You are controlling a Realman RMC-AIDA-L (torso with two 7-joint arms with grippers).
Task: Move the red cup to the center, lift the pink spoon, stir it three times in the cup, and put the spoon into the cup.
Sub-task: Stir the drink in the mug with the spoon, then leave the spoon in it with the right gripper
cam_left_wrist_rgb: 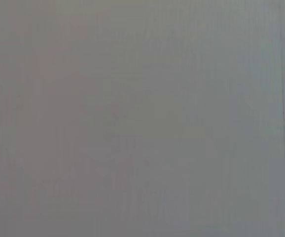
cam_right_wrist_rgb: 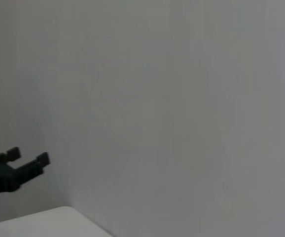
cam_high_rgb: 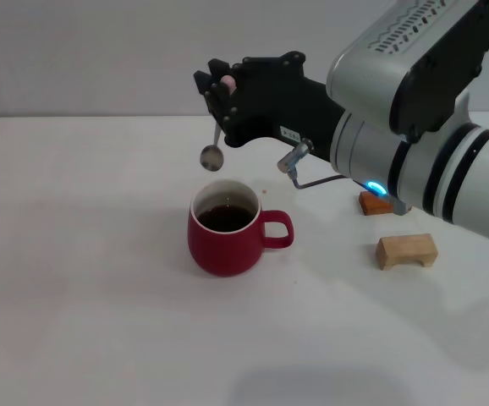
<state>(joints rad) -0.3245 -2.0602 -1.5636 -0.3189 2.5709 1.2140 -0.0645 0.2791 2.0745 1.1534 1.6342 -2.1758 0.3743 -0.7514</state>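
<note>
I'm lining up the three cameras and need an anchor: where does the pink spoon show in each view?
Head view: the pink spoon hangs from the right gripper, bowl just above the red cup.
Left wrist view: not in it, only blank grey.
Right wrist view: not in it; a dark gripper shows far off.
Shared landmark: the white table, also a corner of it in the right wrist view.

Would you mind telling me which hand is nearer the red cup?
The right. The right hand holds the pink spoon just above the red cup. The left hand shows only in the right wrist view, away from it.
</note>
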